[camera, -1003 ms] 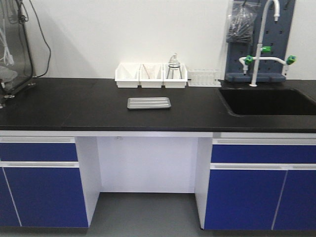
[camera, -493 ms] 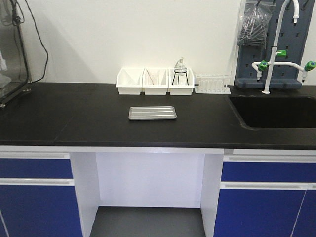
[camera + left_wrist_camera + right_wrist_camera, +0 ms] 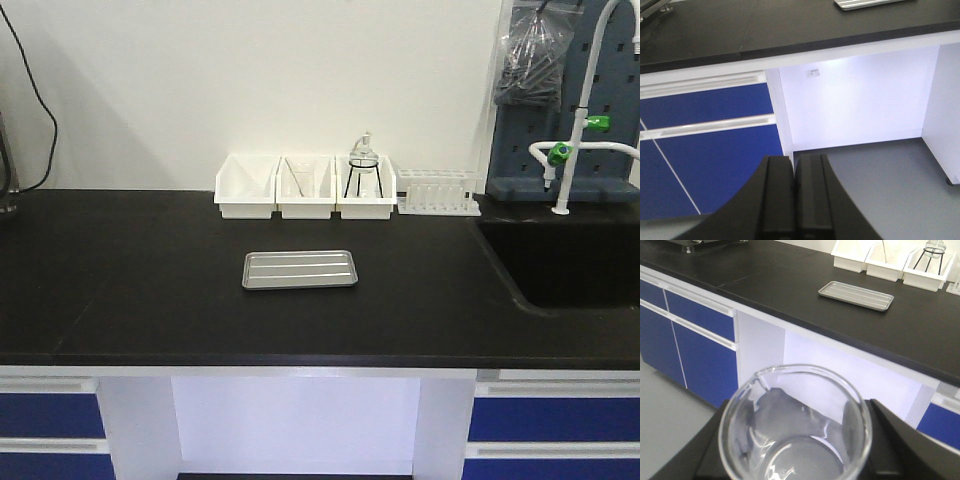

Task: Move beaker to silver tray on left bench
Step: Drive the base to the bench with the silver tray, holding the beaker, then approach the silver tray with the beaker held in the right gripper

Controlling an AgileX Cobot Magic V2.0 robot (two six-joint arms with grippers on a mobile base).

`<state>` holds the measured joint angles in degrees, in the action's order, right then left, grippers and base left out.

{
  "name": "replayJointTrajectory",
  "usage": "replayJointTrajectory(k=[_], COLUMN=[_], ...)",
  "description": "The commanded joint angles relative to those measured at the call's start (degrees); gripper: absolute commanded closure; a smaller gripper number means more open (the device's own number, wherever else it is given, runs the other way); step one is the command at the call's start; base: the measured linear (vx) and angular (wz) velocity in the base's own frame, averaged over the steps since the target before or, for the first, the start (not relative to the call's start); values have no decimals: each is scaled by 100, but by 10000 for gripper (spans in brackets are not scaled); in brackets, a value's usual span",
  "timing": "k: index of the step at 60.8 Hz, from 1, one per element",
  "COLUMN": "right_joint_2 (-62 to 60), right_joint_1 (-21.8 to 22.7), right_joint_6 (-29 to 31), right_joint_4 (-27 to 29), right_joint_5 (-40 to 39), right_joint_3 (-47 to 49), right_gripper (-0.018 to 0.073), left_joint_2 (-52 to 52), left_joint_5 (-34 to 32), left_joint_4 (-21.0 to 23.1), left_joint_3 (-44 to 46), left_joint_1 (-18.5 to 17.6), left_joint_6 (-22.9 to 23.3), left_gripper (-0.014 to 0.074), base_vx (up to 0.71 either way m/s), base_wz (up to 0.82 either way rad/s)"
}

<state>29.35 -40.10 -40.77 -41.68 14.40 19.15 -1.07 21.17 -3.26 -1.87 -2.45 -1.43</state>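
beaker (image 3: 790, 460): clear glass, mouth up toward the right wrist camera; off the left bench (image 3: 130, 290), out in front of its front edge; shown only in the right wrist view
right gripper (image 3: 800, 440): black fingers (image 3: 892, 440) on either side of the beaker, jaws closed on its walls
silver tray (image 3: 300, 270): flat on the left bench, about midway between front and back edges; well apart from the beaker
left gripper (image 3: 795, 200): jaws pressed together, gripping nothing; a little above worktop height, just in front of the front edge, facing the white knee recess (image 3: 860, 105)
white bins (image 3: 305, 188): three in a row along the back edge, behind the silver tray; the right one holds a flask (image 3: 362, 165) on a black tripod
test tube rack (image 3: 437, 191): just right of the white bins
sink (image 3: 570, 265): at the right end
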Motion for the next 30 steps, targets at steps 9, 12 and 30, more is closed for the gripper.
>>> replayJointTrajectory(k=[9,12,30], right_joint_2=[6,6,6], right_joint_1=[30,30,30], right_joint_6=[-5,-5,-5], right_joint_4=[-148,-148,-148], right_joint_5=[-348,-348,-348], right_joint_3=[188,188,188], right_gripper=[571,571,571], left_joint_2=[-42,-42,-42], left_joint_5=[-428,-428,-428], left_joint_4=[16,16,16], left_joint_3=[-114,-114,-114], left_joint_1=[-41,-41,-41], left_joint_6=[10,10,10], left_gripper=[595,595,595], base_vx=[42,43,44], base_wz=[3,3,3])
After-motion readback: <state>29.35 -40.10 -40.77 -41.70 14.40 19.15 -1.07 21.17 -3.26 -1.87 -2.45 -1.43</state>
